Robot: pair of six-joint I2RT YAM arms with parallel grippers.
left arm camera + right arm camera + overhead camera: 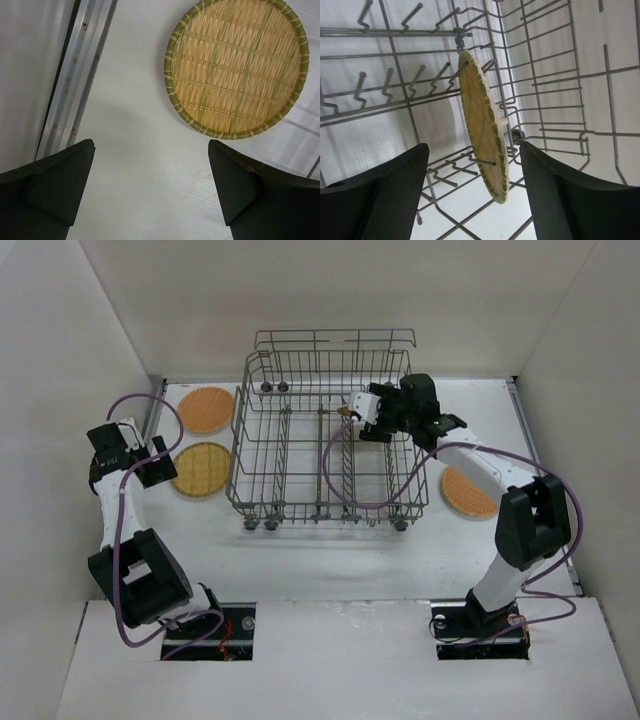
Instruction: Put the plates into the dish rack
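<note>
My right gripper (472,147) is released; just ahead a plate (481,125) stands on edge in the dish rack (395,95), I think partly behind wires. Left gripper (151,144) is released over the white table (135,185), and the second plate (237,70) ahead is cut off.

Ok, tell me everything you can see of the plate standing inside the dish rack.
The plate is a round, flat woven disc, pale tan with a greenish bound rim, looking like bamboo. It stands on edge, slightly tilted, between the tines of the dish rack, with wires touching it. The right claw is open around it, fingers clear of it.
</note>
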